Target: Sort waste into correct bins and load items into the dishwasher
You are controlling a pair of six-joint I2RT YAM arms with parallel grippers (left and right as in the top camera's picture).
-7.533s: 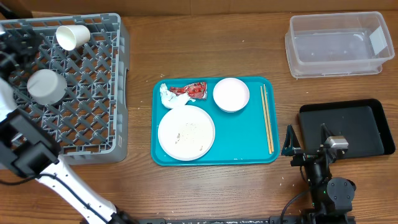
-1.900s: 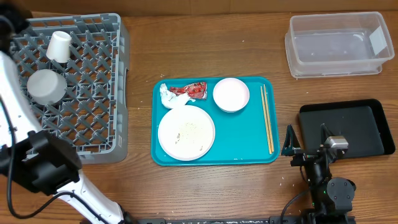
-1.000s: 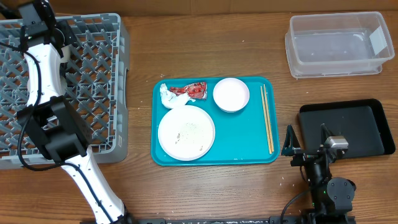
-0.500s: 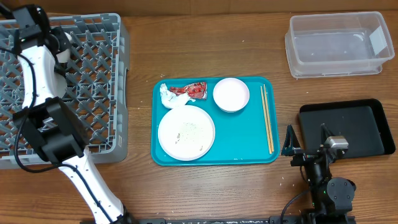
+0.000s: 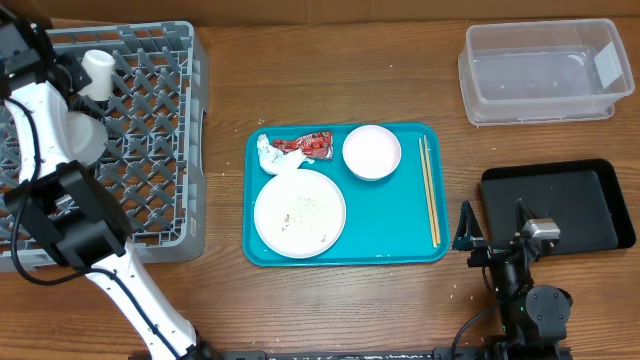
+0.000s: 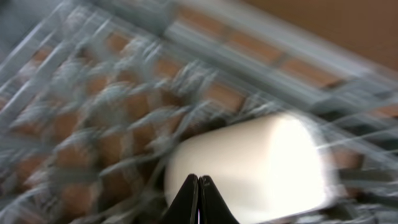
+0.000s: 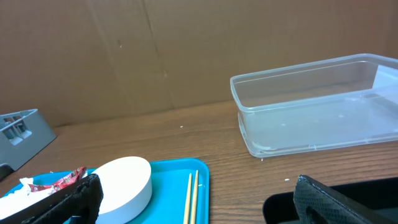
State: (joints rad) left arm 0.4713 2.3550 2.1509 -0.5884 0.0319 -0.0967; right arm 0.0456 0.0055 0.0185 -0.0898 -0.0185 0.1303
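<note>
The grey dish rack (image 5: 150, 150) sat at the left of the bench (image 5: 300, 310). Your left tool (image 6: 198, 182) hung clenched and empty just over the white cup (image 6: 249, 165) in it. That wrist view was smeared, so a fast sweep risked clipping the lattice or toppling the cup. On the teal tray (image 5: 385, 225), the plate (image 5: 275, 232) carried a few small dark specks, which any tilt could scatter. Your right tool (image 7: 199, 196) stood released beside the black tray (image 5: 560, 205).

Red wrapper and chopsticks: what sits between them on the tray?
A white bowl, resting on the teal tray, clearest in the overhead view.
</note>
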